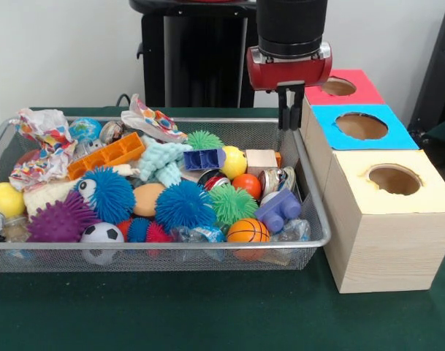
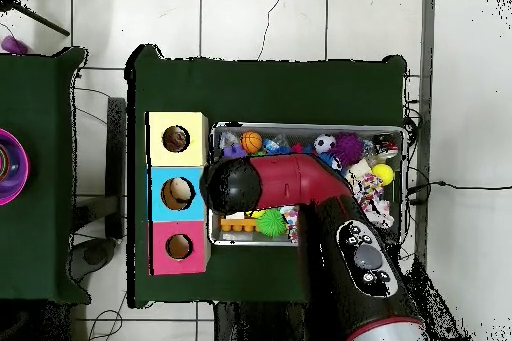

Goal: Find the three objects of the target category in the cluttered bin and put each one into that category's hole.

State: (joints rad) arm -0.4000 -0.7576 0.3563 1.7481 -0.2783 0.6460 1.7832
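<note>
Silver mesh bin (image 1: 313,219) is being hovered over at its far corner nearest the boxes by the gripper (image 1: 288,121), fingers pressed together, nothing pinched. Crumpled paper wads (image 1: 43,131) are being kept at the opposite end, well apart from the yellow-topped hole (image 1: 394,179).

Silver mesh bin (image 1: 310,191); white paper wads (image 1: 43,131) patched red, orange, blue (some yellow); pale-yellow-topped box (image 1: 419,197).

The basket (image 1: 310,219) was shiny silver wire mesh, the paper wads (image 1: 43,139) crumpled, the box (image 1: 386,241) pale grainy wood, the cloth (image 1: 207,314) matt green.
</note>
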